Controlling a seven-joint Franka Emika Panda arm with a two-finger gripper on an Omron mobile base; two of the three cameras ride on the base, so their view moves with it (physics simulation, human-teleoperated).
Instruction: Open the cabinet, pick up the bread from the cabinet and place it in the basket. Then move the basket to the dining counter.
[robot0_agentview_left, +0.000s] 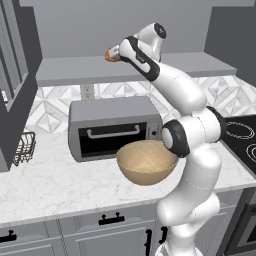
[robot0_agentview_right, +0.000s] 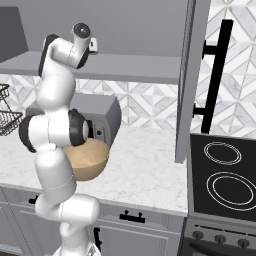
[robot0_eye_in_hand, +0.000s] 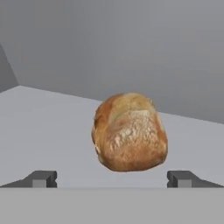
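Reaching into the cabinet, the gripper has its 2 fingertips spread wide either side of the bread; the basket sits on the worktop.

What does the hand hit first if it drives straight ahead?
Probably the small golden-brown lumpy bread roll, centred between the open hand's fingertips on the plain grey cabinet shelf; the remaining gap is unclear.

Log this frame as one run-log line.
stage: reaching bread | gripper: open, straddling bread on cabinet shelf | basket: on worktop, empty
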